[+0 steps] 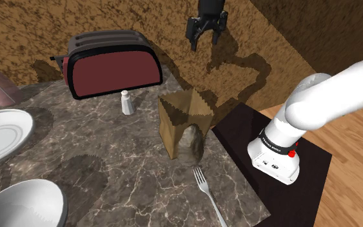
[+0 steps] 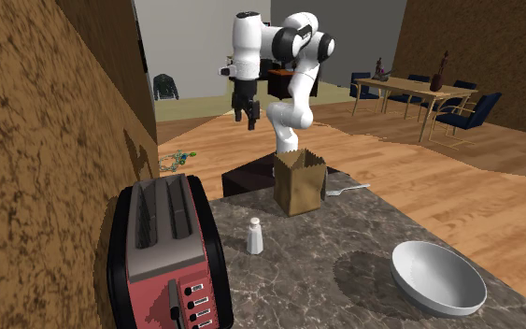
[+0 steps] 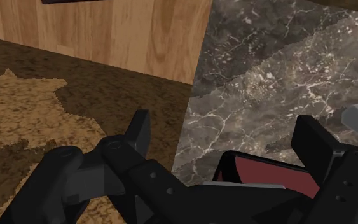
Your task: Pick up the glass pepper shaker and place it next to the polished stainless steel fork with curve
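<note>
Open-fingered and empty, the gripper (image 1: 205, 40) hangs high over the counter (image 1: 109, 161), clear of everything on it. The wrist view shows its fingers (image 3: 139, 130) apart with nothing between them. One white shaker (image 1: 127, 103) stands upright just in front of the one red toaster (image 1: 112, 63), near the one paper bag (image 1: 186, 126). One fork (image 1: 209, 193) lies by the counter's edge at the shoulder view's right, beside the stand (image 1: 238, 132). The shoulder view alone shows a plate (image 1: 2, 132); the second exterior view alone shows open wooden floor (image 2: 391, 159) beyond.
</note>
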Controlling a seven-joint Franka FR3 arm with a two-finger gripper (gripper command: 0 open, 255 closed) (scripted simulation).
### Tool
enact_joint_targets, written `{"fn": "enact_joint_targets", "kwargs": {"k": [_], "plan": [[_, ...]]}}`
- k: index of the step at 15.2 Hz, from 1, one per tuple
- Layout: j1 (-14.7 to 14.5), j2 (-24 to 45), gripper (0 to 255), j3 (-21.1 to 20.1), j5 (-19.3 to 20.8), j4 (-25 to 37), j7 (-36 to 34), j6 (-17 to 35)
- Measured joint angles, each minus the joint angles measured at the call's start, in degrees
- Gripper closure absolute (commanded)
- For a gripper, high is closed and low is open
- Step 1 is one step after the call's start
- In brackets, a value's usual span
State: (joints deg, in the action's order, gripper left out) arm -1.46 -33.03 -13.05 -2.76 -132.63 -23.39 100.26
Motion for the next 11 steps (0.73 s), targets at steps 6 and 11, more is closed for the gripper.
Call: {"fn": "enact_joint_targets", "kwargs": {"k": [6, 11], "plan": [[0.0, 9.6, 0, -5.7, 0.3, 2.9, -7.8, 6.3], [-0.2, 20.4, 0, -11.4, 2.8, 8.7, -16.7, 10.4]]}}
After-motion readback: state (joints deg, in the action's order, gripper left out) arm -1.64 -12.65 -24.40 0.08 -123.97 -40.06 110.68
